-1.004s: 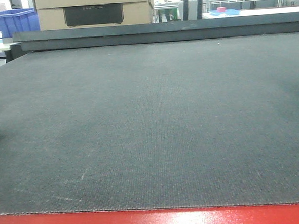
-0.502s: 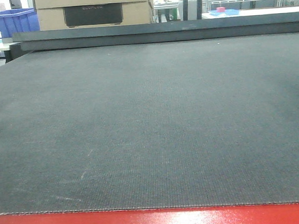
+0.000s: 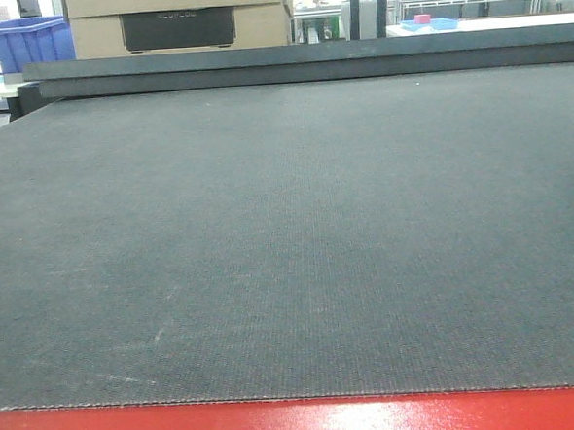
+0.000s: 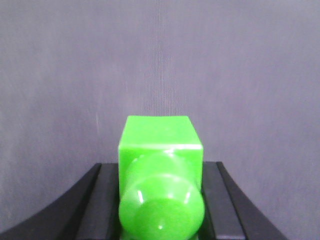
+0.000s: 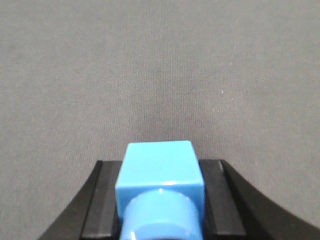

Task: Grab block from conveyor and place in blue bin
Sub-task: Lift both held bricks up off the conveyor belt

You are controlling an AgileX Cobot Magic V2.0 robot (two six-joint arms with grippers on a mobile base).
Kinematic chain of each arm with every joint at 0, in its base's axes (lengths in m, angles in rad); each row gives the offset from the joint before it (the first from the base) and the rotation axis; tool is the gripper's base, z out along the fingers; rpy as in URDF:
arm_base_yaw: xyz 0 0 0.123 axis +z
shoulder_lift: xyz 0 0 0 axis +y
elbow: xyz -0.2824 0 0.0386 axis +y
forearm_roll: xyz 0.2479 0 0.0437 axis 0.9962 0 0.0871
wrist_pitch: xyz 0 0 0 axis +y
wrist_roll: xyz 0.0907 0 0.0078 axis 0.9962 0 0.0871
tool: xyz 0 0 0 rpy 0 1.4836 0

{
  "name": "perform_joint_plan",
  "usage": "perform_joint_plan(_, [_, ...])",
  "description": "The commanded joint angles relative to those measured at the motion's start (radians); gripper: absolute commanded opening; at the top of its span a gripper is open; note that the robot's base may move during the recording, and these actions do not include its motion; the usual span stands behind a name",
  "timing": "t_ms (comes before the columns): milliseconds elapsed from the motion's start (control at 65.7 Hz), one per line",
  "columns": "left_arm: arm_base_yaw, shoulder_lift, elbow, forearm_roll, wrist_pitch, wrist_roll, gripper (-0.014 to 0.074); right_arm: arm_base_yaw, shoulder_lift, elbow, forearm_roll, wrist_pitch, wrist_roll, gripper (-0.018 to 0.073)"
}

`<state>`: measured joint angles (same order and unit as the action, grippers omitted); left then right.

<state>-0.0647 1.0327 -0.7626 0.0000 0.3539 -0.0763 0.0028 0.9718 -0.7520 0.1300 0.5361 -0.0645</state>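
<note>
Holding, left gripper (image 4: 160,169): clamped on a green block (image 4: 159,137); my black fingers (image 4: 106,200) press its two sides.
Holding, right gripper (image 5: 160,172): closed the same way on a blue block (image 5: 159,159).
Under both: only the grey belt (image 4: 160,60); whether the blocks hang above it or rest on it, I cannot tell.
Belt, front view: wide and dark above the red frame (image 3: 300,427); I see no block lying on it and neither of my arms.
Change: a second ago my left arm stood as a dark shape at the belt's left edge, with a speck of green low beside it. Half a second ago only a smudge remained. Now that edge is bare.
Meaning: I judge the grab done, with the left arm swinging its block out toward the drop.
Bin (image 3: 15,42): blue, far back on the left beyond the belt, beside a carton (image 3: 177,17); I cannot tell whether it is my target. Neither wrist view shows any bin.
Left to do: the placing; each block must hang over the bin before I let go.
</note>
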Motion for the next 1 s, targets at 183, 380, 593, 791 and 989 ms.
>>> perform_joint_plan(183, [-0.004, -0.266, 0.211, 0.000, -0.146, 0.004, -0.0111, 0.001, -0.335, 0.224, -0.043, -0.104, -0.009, -0.0162])
perform_joint_plan(380, [-0.004, -0.477, 0.240, 0.000, -0.060, 0.004, -0.0111, 0.001, -0.551, 0.269, -0.069, -0.081, -0.009, -0.0162])
perform_joint_plan(593, [-0.004, -0.660, 0.240, 0.007, -0.051, 0.004, -0.0111, 0.001, -0.751, 0.269, -0.069, -0.099, -0.009, -0.0162])
perform_joint_plan(791, [-0.004, -0.761, 0.240, 0.007, -0.051, 0.004, -0.0111, 0.001, -0.841, 0.269, -0.069, -0.101, -0.009, -0.0162])
perform_joint_plan(989, [-0.004, -0.812, 0.240, 0.007, -0.056, 0.004, -0.0111, 0.001, -0.854, 0.269, -0.069, -0.100, -0.009, -0.0162])
